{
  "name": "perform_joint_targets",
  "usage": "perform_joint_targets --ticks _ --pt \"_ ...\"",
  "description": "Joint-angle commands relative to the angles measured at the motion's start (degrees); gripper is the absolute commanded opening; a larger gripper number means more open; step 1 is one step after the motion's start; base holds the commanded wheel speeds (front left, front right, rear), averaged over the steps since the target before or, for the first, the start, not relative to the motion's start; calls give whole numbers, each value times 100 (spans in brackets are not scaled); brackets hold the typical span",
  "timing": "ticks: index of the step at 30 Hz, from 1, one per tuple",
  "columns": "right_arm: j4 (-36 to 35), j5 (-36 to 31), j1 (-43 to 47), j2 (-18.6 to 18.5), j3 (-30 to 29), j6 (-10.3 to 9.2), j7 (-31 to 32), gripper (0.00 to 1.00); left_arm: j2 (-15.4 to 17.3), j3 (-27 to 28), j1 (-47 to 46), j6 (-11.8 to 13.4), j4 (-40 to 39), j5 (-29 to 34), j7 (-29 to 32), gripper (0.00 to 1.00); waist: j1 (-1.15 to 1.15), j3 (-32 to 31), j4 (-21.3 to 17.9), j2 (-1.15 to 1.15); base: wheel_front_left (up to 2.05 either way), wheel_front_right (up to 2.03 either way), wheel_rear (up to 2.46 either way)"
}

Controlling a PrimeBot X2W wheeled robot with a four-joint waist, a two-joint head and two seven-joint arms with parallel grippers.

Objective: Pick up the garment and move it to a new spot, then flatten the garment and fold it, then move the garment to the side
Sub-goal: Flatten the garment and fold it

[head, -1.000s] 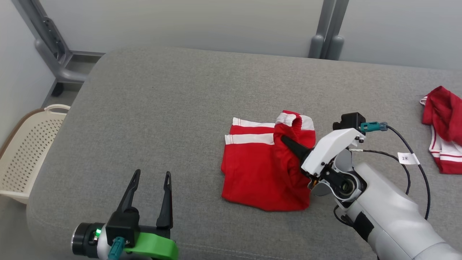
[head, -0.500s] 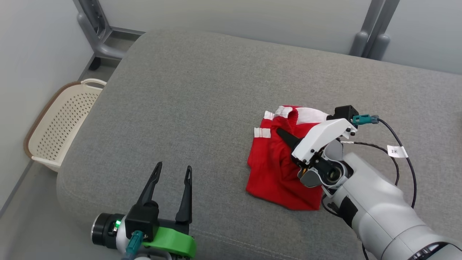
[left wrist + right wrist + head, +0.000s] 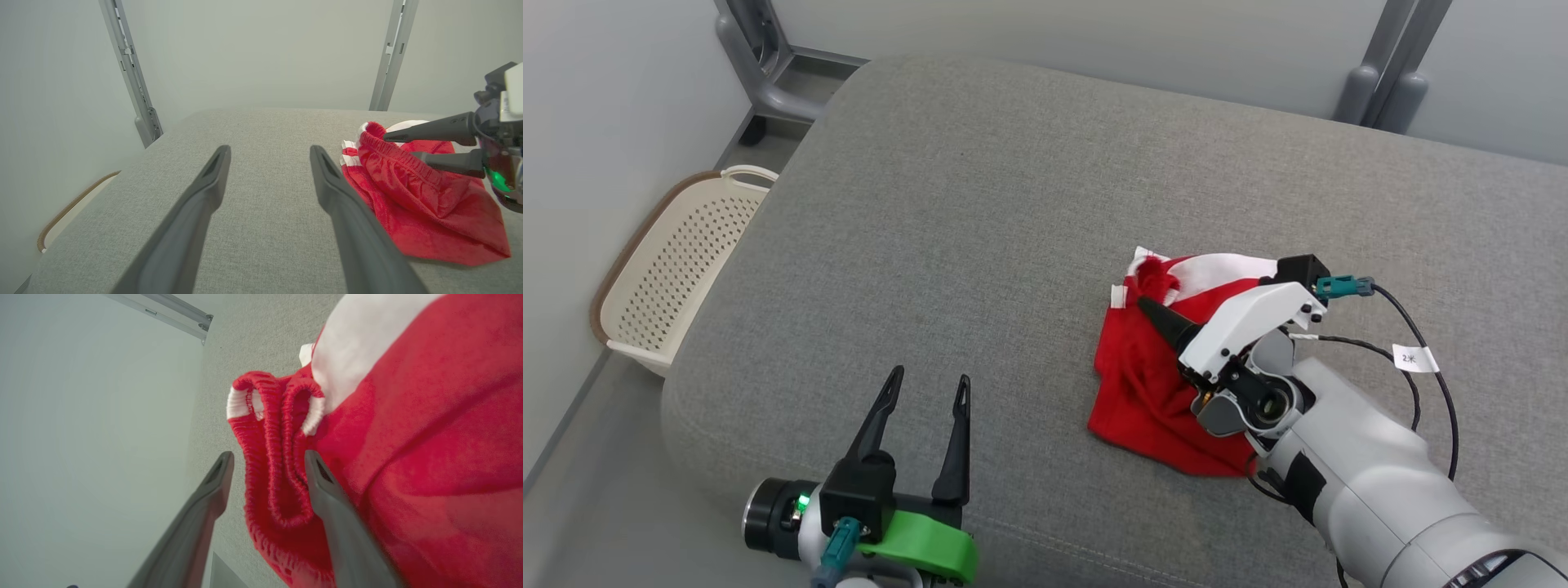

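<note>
A grey padded surface (image 3: 980,204) fills most of the frame, with a pale wall (image 3: 1054,33) and metal posts (image 3: 1390,65) behind it. The red garment (image 3: 1131,376), striped white, lies bunched at centre right of the head view. The right gripper (image 3: 269,458) has its fingers parted around the ribbed waistband (image 3: 282,469). The cloth brushes one finger and clears the other, so nothing is pinched. The left gripper (image 3: 930,377) hovers at lower left, spread and empty. The cloth looks light, limp and likely to sag. The doubled elastic waistband seems the firmest hold, and the corners look better for spreading.
</note>
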Motion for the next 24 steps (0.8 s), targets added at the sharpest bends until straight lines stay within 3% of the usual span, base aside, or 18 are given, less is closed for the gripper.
perform_joint_targets --ticks 1,6,12,18,24 --pt "-114 95 56 -7 48 2 12 100 -1 18 -54 34 18 2 6 100 0 -63 -52 0 0 0 0" --pt "-678 -9 199 -71 184 2 -255 100 -1 96 37 2 22 53 6 100 0 -167 -139 0 0 0 0" --pt "-1653 -698 439 -690 553 2 -1146 100 0 250 150 -42 -52 167 6 100 0 -270 -284 0 0 0 0" --pt "-1894 -1177 629 -1221 715 2 -1775 100 1 401 226 -34 -146 291 6 100 0 -302 -394 0 0 0 0" --pt "-1606 -1478 846 -1630 524 2 -2051 100 15 575 303 -59 -239 373 6 100 0 -322 -464 0 0 0 0"
